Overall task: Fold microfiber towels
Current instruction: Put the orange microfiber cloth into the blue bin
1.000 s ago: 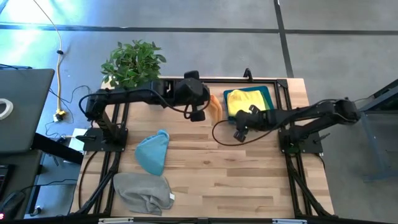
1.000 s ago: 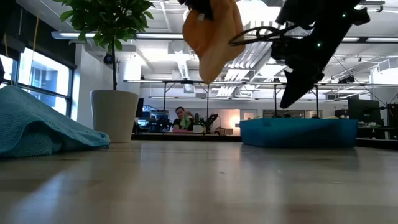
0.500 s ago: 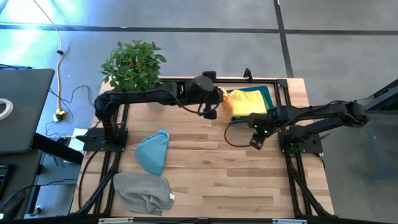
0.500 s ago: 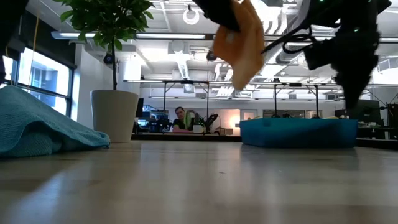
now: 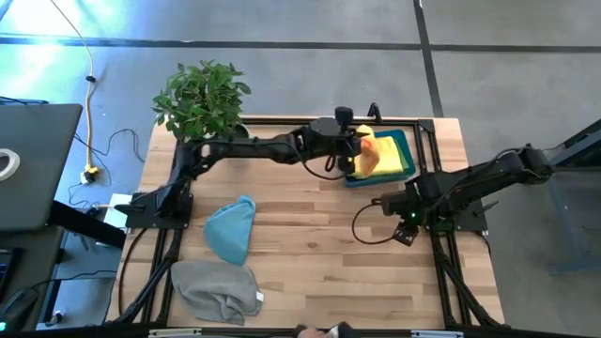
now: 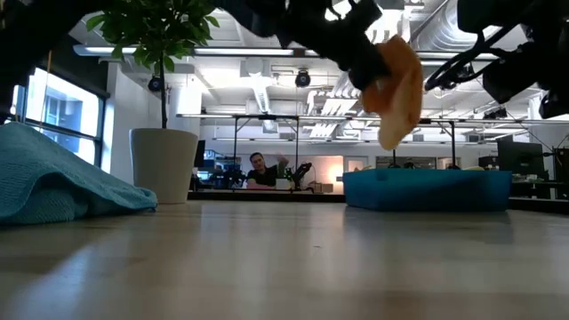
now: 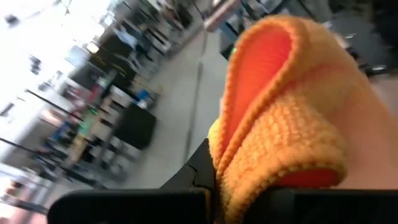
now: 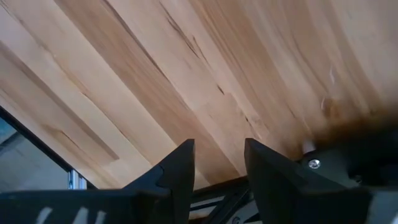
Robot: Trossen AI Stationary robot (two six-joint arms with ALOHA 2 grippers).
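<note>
Over the last second the left arm has swung its load a short way along the far edge of the tabletop, from just left of the blue bin [image 5: 407, 155] at the far right corner to above it, while the right arm has pulled back toward the right edge. Now the left gripper [image 5: 349, 143] hangs above the bin's near-left rim, pinching the orange towel [image 5: 367, 153], which droops folded from the pressed-together fingers; the low view shows it dangling clear above the bin wall. A yellow towel [image 5: 387, 155] already lies inside the bin.

To do this step well, I'd say the arm should carry the orange towel fully over the yellow one, lower until the fold rests flat, and only then let go, so it does not spring apart or catch the rim.

Right gripper [image 5: 406, 232] hovers low near the right edge of the tabletop, fingers [image 8: 178, 172] spread, holding nothing, bare wood beneath. It waits.

Still to fold, by the look of it: the light blue towel [image 5: 231, 231] lies rumpled left of the middle of the tabletop, and the grey towel [image 5: 216, 289] sits bunched near the near left corner.
</note>
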